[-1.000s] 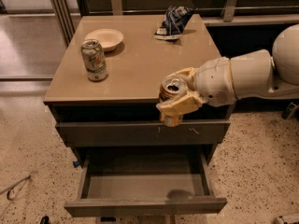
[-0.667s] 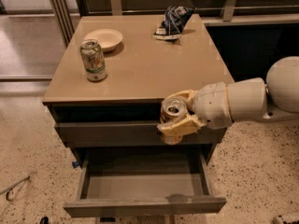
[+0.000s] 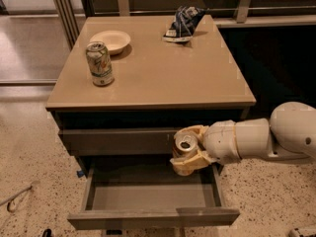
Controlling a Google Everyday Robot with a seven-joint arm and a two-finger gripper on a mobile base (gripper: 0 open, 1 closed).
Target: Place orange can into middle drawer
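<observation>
hanging upright over the right rear of the open middle drawer (image 3: 143,195), the orange can (image 3: 186,143) is clamped in the gripper (image 3: 187,151), so a straight lowering is judged sufficient.

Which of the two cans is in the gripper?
The orange can, held by the gripper above the open drawer; the green-and-white can stands free on the tabletop.

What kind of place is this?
Probably an office break area: a speckled floor, a tan drawer cabinet bearing a bowl and a snack bag. The gripper holds the orange can above the open middle drawer.
</observation>
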